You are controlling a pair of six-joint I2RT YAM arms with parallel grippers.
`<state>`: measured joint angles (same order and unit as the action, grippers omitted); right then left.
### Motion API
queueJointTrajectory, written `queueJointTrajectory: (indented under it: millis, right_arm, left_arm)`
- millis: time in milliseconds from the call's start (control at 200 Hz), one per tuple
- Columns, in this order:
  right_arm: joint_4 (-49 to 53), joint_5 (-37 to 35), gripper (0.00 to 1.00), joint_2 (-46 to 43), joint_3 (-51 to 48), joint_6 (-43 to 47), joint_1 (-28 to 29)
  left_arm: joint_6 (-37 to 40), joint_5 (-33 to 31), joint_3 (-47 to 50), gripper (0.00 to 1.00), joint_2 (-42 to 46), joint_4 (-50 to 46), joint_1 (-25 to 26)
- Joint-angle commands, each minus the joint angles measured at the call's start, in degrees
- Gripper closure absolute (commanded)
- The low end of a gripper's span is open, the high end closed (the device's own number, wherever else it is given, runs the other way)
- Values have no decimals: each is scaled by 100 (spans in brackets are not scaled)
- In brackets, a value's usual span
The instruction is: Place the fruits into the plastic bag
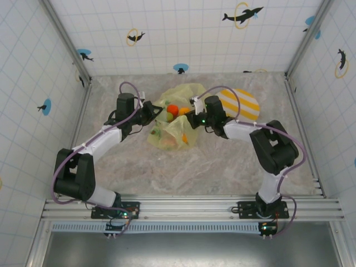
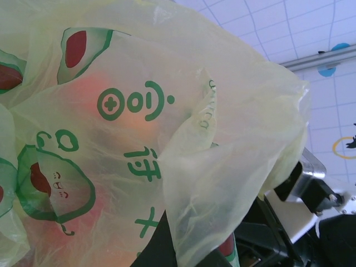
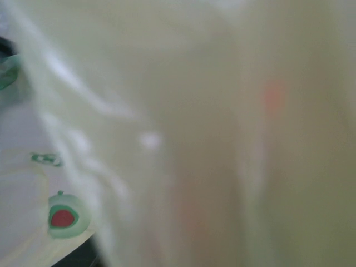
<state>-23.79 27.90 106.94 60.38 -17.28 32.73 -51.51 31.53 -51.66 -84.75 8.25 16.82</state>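
Left end effector (image 1: 149, 114): at the left rim of the plastic bag (image 1: 186, 93), with film draped across its camera. It is shut, with a hold on the film.
Right end effector (image 1: 193, 117): at the bag's right rim, sunk in blurred film. It is partly open and opening further; whether it has a hold cannot be told here.
Fruits (image 1: 173, 109): orange and green pieces lie inside the bag's mouth.
Striped plate (image 1: 245, 103): just right of the bag.
Risk, slip: the thin, crinkly film could slide free, so the mouth collapses.
Risk, spill: tugging the rims unevenly could tip the bag and roll fruits onto the surface (image 1: 211, 167).
Risk, tear: pulling the rims apart could split the film.
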Motion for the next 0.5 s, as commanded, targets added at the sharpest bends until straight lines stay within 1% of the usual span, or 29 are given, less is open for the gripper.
queueJointTrajectory:
  millis: [0, 230, 380, 490]
  right_arm:
    - [-249, -120, 52, 318, 437, -241, 57]
    - [-105, -54, 47, 617, 754, -324, 120]
    - [58, -92, 39, 451, 722, -222, 85]
    - [106, -109, 36, 216, 583, -195, 11]
  left_arm:
    - [-105, 123, 40, 100, 29, 87, -3]
    - [-110, 126, 43, 100, 53, 98, -3]
    - [-111, 125, 39, 100, 55, 99, -3]
    - [-114, 126, 44, 100, 55, 97, 3]
